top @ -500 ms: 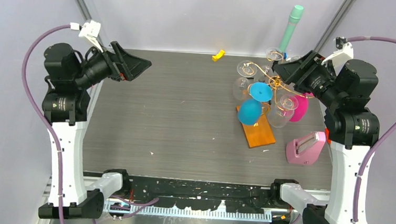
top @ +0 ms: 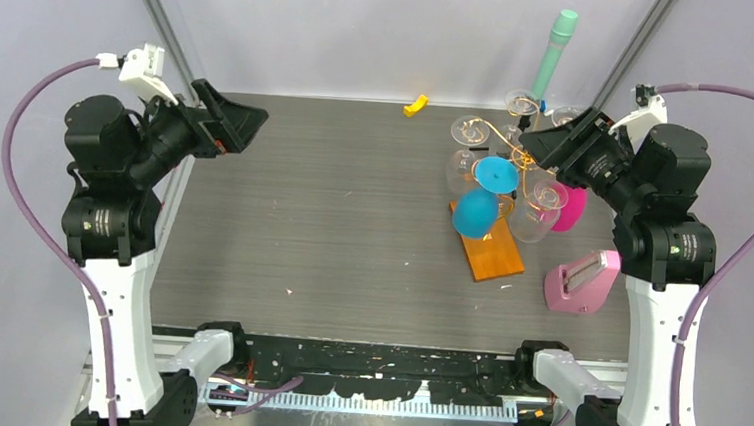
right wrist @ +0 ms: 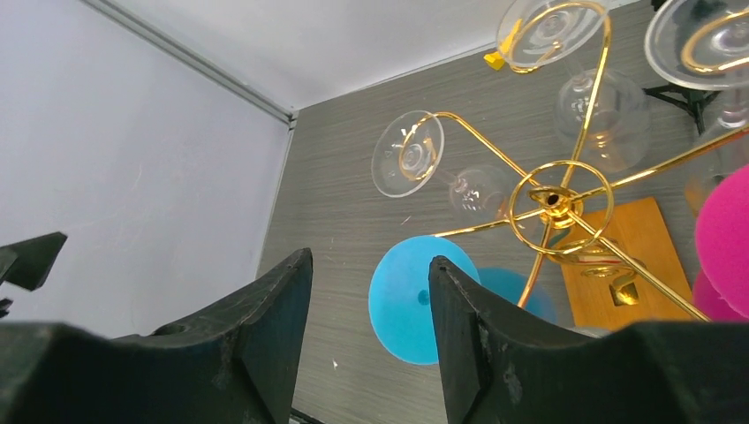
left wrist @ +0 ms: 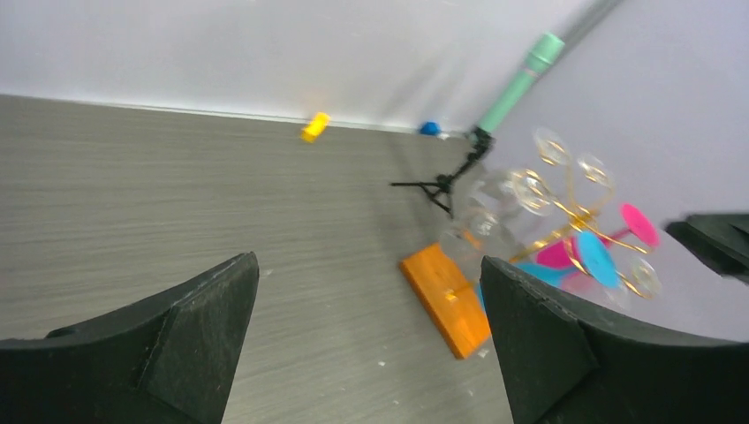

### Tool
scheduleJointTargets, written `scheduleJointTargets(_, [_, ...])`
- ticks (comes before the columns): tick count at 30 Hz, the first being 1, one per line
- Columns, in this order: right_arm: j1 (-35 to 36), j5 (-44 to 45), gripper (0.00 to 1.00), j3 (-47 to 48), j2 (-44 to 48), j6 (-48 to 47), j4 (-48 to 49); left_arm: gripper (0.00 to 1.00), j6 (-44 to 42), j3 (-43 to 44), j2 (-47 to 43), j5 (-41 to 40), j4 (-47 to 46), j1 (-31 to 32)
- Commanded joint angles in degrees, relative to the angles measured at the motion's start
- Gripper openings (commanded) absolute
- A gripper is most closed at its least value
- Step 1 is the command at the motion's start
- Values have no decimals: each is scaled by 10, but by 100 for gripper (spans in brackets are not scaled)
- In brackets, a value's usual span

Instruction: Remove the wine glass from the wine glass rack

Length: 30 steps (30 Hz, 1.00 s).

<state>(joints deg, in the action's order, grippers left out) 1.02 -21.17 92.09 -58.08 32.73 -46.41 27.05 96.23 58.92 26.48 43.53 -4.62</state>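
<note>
Pulling back toward its own side, your left gripper [top: 244,124] now sits higher and further from the work, jaws spread wide and empty. Your right gripper [top: 543,141] has shifted only slightly and hovers over the wine glass rack [top: 491,249], part-open with nothing between its fingers. Nothing has come off, so the whole lift lies ahead. At the bench's [top: 332,220] right, thin gold wire curls into spirals above an orange wooden block. Clear glasses [top: 469,129], a matte blue wine glass [top: 475,212] and a pink glass [top: 571,207] hang inverted by their round feet.
</note>
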Motion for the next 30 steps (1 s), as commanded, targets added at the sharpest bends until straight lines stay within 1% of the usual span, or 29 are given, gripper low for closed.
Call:
scheduleJointTargets(1, [-2,47,56,0,9,30,-6,100,75,-62,-5,147,-103,15])
scheduleJointTargets(3, [-2,69,55,-2,10,39,-13,100,168,-120,-10,197,-207,30])
scheduleJointTargets(4, [-2,80,54,-5,11,44,-15,100,205,-142,-13,199,-246,39])
scheduleJointTargets(5, [-2,84,53,-9,12,49,-17,100,232,-169,-15,195,-274,70])
scheduleJointTargets(8, [-2,96,52,-20,18,63,-9,100,272,-211,-17,169,-346,142])
scheduleJointTargets(12, [-2,97,51,-40,28,79,3,100,304,-241,2,103,-386,242])
scheduleJointTargets(17, [-2,96,51,-65,45,95,16,98,320,-223,73,12,-408,369])
scheduleJointTargets(19, [-2,95,50,-68,49,97,16,90,331,-196,114,-12,-414,416])
scheduleJointTargets(22, [-2,91,48,-70,56,98,17,76,345,-157,176,-28,-416,455])
scheduleJointTargets(24, [-2,89,47,-72,61,101,19,65,351,-133,208,-39,-411,477])
scheduleJointTargets(28, [-2,80,44,-81,69,107,28,49,359,-85,256,-57,-407,499])
scheduleJointTargets(30, [-2,72,42,-84,71,109,32,46,367,-73,276,-66,-412,503])
